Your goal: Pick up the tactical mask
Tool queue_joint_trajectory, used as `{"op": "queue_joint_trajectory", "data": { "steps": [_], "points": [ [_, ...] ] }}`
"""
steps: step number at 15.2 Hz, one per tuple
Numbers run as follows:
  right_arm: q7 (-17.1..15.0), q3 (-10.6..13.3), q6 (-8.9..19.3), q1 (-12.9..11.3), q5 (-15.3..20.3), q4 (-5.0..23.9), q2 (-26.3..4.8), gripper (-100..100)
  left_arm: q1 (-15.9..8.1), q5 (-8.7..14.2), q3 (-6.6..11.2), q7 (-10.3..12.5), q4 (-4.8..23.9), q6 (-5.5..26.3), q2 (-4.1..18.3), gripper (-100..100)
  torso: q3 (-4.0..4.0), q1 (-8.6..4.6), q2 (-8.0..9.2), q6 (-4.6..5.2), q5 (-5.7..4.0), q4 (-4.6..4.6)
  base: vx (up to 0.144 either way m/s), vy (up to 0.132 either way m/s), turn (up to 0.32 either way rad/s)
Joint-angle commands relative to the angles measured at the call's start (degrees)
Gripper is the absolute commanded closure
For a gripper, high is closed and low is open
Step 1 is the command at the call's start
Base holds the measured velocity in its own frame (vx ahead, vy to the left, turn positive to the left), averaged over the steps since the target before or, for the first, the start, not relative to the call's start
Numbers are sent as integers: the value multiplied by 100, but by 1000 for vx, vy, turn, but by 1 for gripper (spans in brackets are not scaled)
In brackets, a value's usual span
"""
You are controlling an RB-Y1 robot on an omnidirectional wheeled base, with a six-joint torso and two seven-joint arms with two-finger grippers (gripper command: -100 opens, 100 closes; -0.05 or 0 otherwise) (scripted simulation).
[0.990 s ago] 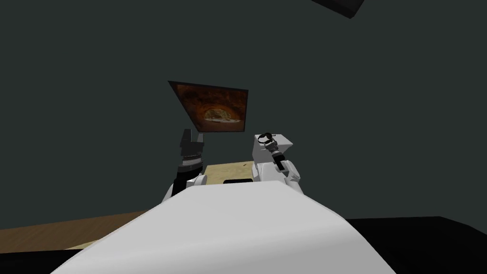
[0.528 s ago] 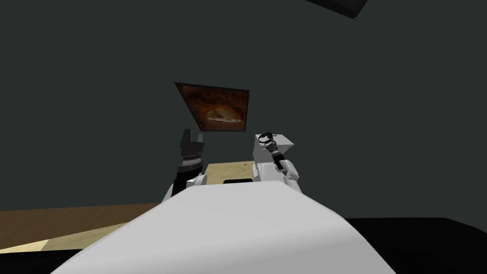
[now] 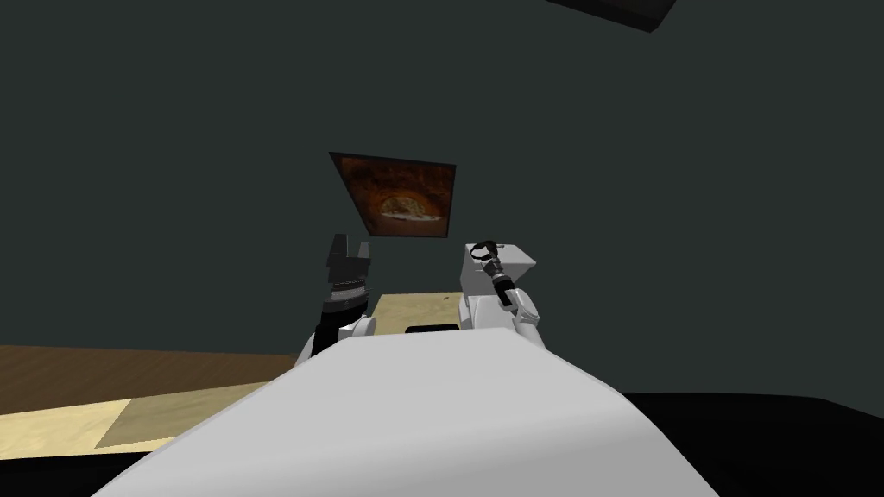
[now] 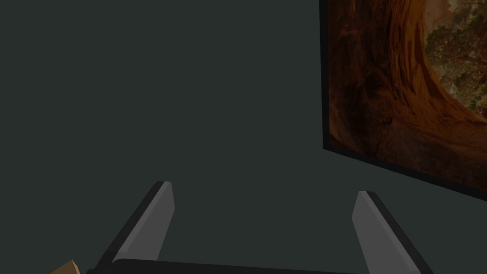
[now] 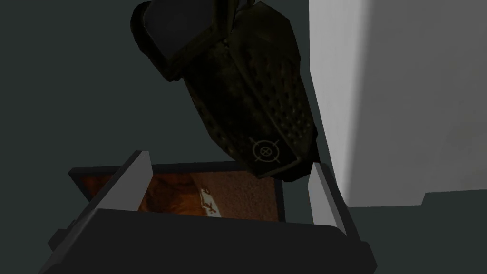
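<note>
The tactical mask [image 5: 238, 90] is a dark olive shell with a small crosshair mark. It hangs in the air just past my right gripper [image 5: 230, 164]; its lower end sits between the two fingers and leans on one fingertip [image 5: 319, 183]. Those fingers stand fairly wide, a little narrower than the left hand's. In the head view the mask [image 3: 482, 249] shows as a small dark shape at the tip of the raised right gripper [image 3: 489, 261]. My left gripper [image 3: 348, 246] is raised beside it, and its fingers [image 4: 159, 209] stand open with nothing between them.
A framed brown picture [image 3: 401, 194] hangs on the dark grey wall straight ahead, close beyond both hands. Brown wood floor [image 3: 129, 367] and a paler patch [image 3: 60, 427] lie low at the left. A black area [image 3: 777, 440] lies at the lower right.
In the head view the picture has shrunk, mostly from its left edge, and more floor shows at the left, so I have backed away. Both arms and the mask kept their pose relative to me.
</note>
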Motion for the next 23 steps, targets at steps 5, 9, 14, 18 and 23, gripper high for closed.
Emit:
{"op": "queue_joint_trajectory", "data": {
  "steps": [5, 9, 14, 18, 23],
  "points": [
    [565, -71, 41, -143, 371, 224, 65, -100, 0, 0, 0, 0, 0, 0, 0, 0, -1, 0, -2, 0, 0, 0, -18, -11, 55],
    [538, -78, 50, -154, 356, 235, 23, -100, 0, 0, 0, 0, 0, 0, 0, 0, -8, 6, -17, -1, 2, -2, 19, 2, 43],
    [521, -77, 60, -149, 356, 249, 13, 100, 1, 0, 0, 0, 0, 0, 0, 0, 0, 10, -7, 0, 8, 6, 3, 0, 0],
    [491, -90, 85, -150, 497, 158, -313, -100, 0, 0, 0, 0, 0, 0, 0, 0, 2, 12, -4, -1, 9, 8, -1, 9, 20],
    [441, -105, 120, -151, 669, 42, -752, -100, 0, 0, 0, 0, 0, 0, 0, 0, 3, 17, -3, 0, 10, 8, -1, 20, 22]
  ]
}}
